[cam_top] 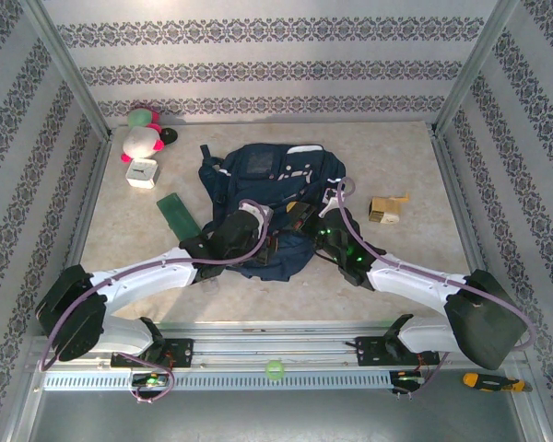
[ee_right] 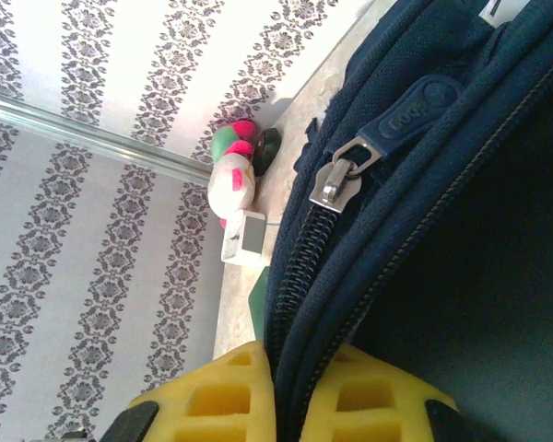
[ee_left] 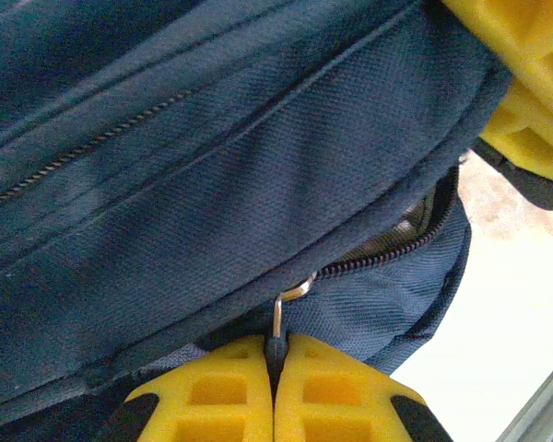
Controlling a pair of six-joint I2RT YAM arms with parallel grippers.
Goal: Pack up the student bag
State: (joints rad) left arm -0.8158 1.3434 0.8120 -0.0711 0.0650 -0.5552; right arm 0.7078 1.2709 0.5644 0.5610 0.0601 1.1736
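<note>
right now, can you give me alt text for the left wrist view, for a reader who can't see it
The yellow-fingered left gripper is shut on the zipper pull of the navy student bag, seen close up. The zip runs up to the right, slightly open, with pale table beyond.

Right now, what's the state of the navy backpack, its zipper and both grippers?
navy-blue fabric backpack: lying flat on the table, held by both grippers.
main zipper: partly open past the slider.
left gripper: shut on the zipper pull.
right gripper: shut on the backpack's zipper edge.
</note>
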